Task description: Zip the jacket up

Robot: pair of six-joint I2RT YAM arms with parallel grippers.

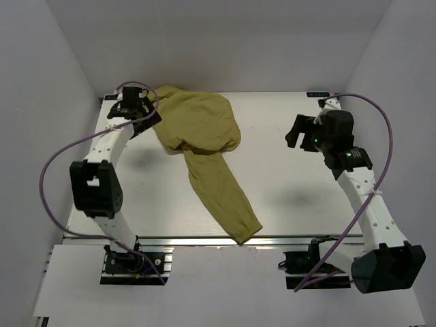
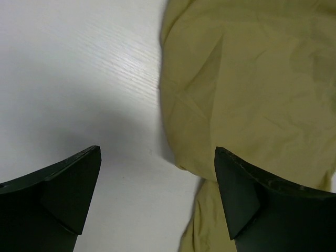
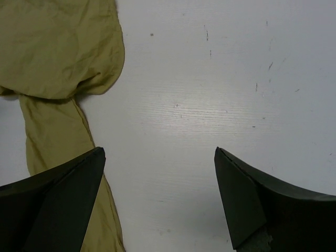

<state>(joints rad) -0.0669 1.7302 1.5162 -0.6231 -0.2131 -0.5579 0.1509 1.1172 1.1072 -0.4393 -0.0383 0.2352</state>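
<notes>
Olive-yellow jacket [image 1: 201, 129] lies crumpled partly under the left gripper [image 2: 157, 152], sleeve [image 3: 52, 131] trailing past the left finger of the right gripper [image 3: 157, 152], both spread wide open gripping nothing.

Your left arm [image 1: 95, 187] and right arm [image 1: 368, 204] are white perforated links joined by black housings. A purple cable [image 1: 42, 178] loops beside each. Green lights [image 1: 349, 155] dot the right wrist. Fingers [image 2: 63, 194] are matte black wedges.
</notes>
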